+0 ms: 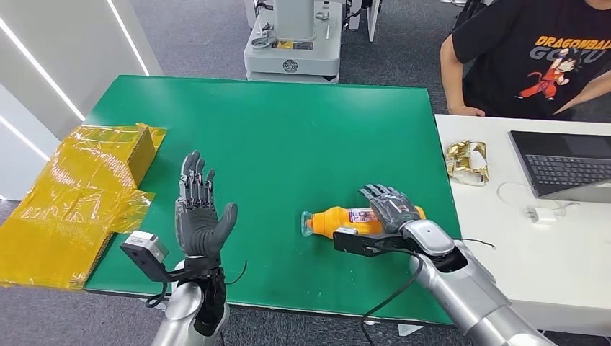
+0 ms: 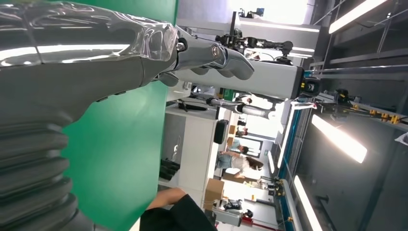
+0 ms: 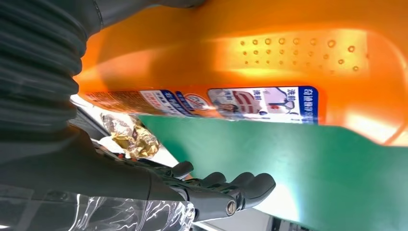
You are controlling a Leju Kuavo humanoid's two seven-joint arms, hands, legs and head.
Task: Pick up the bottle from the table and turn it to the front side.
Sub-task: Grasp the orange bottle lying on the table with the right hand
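An orange bottle with a clear cap and a blue-and-white label lies on its side on the green table, cap toward my left. My right hand lies over the bottle's base end with its fingers stretched out. Up close, the bottle sits near the palm, and the fingers stay straight and apart from it, above the green table. My left hand is raised above the table's front left, fingers spread upward and nothing in it. The left hand looks the same in its wrist view.
A yellow-wrapped box and sheet lie over the table's left edge. On a white table at the right are gold foil, a laptop and a charger. A person sits behind it.
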